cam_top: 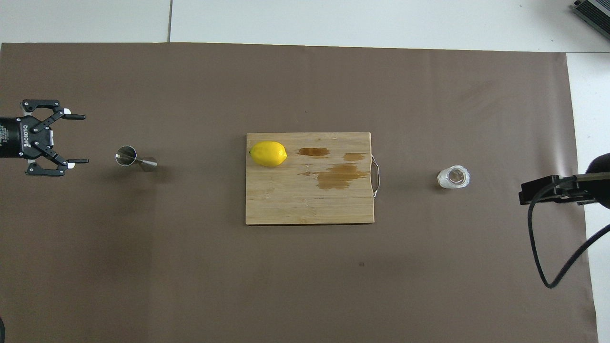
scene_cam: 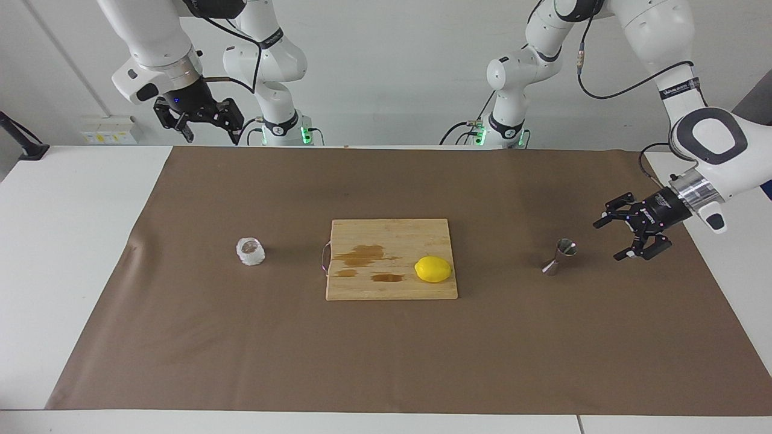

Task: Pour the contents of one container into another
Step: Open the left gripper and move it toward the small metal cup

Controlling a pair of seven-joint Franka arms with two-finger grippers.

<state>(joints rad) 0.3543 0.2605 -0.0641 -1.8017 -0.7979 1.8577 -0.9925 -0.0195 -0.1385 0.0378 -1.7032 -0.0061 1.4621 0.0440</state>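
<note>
The small whitish frosted cup (scene_cam: 250,252) stands on the brown mat toward the right arm's end of the table; it also shows in the overhead view (cam_top: 453,177). The steel hourglass jigger (scene_cam: 558,256) stands on the mat toward the left arm's end, also seen from above (cam_top: 136,159). My left gripper (scene_cam: 607,241) is open and empty, raised over the mat near the jigger and apart from it; it also shows in the overhead view (cam_top: 85,139). My right gripper (scene_cam: 211,135) is open and empty, raised over the right arm's end of the table, well away from the cup.
A wooden cutting board (scene_cam: 392,289) with a metal handle lies mid-table between cup and jigger. A yellow lemon (scene_cam: 433,269) rests on it, with brown wet stains (scene_cam: 362,254) beside it. The brown mat (scene_cam: 386,361) covers most of the white table.
</note>
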